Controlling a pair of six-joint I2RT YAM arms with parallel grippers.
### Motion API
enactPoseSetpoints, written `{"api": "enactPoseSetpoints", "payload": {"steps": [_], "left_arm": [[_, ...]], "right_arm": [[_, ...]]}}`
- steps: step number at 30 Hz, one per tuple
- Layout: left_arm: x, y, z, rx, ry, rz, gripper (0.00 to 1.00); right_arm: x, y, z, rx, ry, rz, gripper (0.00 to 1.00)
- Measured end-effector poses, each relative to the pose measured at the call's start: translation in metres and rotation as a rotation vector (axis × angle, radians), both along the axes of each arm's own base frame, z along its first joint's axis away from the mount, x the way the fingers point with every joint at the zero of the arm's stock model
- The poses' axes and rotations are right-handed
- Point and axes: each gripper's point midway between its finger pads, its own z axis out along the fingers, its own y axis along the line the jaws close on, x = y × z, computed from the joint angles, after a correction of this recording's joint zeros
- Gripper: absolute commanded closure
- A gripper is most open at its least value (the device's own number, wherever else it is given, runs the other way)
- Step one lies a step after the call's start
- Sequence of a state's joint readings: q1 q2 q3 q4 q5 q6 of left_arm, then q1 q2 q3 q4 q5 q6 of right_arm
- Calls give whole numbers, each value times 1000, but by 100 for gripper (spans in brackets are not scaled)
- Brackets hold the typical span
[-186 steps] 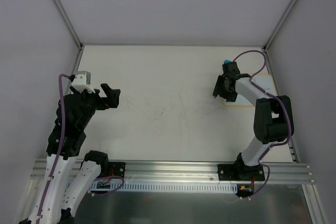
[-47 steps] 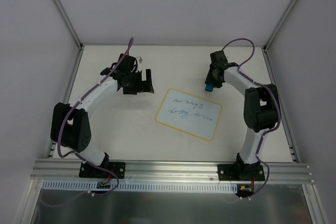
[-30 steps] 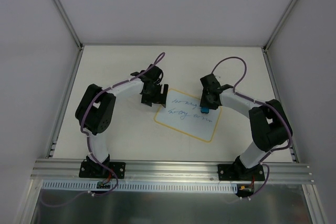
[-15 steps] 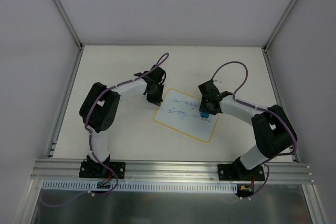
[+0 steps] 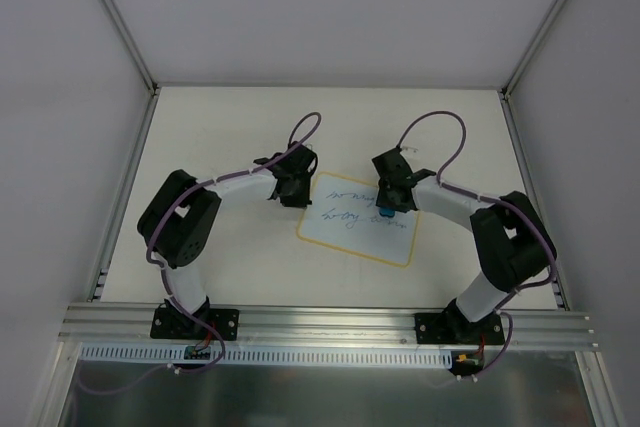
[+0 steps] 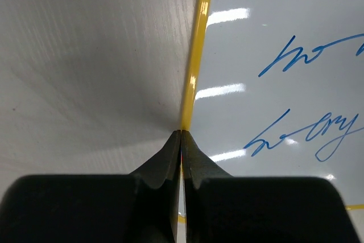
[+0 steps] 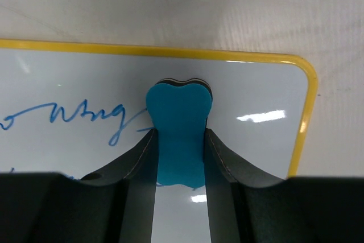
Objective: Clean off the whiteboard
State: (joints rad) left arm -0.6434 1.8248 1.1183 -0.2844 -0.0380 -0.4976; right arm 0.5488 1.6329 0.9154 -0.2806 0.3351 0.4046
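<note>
The whiteboard [image 5: 350, 227], white with a yellow border and blue handwriting [image 5: 340, 215], lies flat mid-table. My left gripper [image 5: 297, 190] is shut, its tips [image 6: 181, 133] resting on the yellow border of the whiteboard [image 6: 273, 38] along its left edge. Nothing shows between the jaws apart from that border line. My right gripper [image 5: 387, 205] is shut on a bright-blue eraser [image 7: 179, 106], which is pressed onto the whiteboard [image 7: 256, 95] near its upper right corner, just right of the last blue word [image 7: 85, 115]. In the right wrist view the right gripper [image 7: 179, 131] pinches the eraser's narrow waist.
Grey walls with metal posts [image 5: 115, 17] enclose the table on three sides. An aluminium rail [image 5: 330, 322] runs along the near edge with both arm bases on it. Purple cables [image 5: 435, 127] loop above each wrist.
The left gripper went from open to shut and settled on the board's left border. The right gripper carried the eraser onto the board. The board turned a little.
</note>
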Motion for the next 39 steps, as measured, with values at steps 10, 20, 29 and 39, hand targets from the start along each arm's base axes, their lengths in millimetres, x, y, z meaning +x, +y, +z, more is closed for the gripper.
{"api": "enactPoseSetpoints", "payload": {"steps": [10,20,29,39], "left_arm": [[-8,-2,-1,-11,-12,94,100],[-9,-3,-1,-22,-12,148,100],[-11,-5,-1,-33,-9,162,100],[-11,-5,-1,-34,-8,162,100]], "right_arm": [[23,104,1,44,-46,203,87],[21,124,2,89,-64,232,87],[13,39,4,-118,-33,84,88],[21,69,3,-118,-17,161,89]]}}
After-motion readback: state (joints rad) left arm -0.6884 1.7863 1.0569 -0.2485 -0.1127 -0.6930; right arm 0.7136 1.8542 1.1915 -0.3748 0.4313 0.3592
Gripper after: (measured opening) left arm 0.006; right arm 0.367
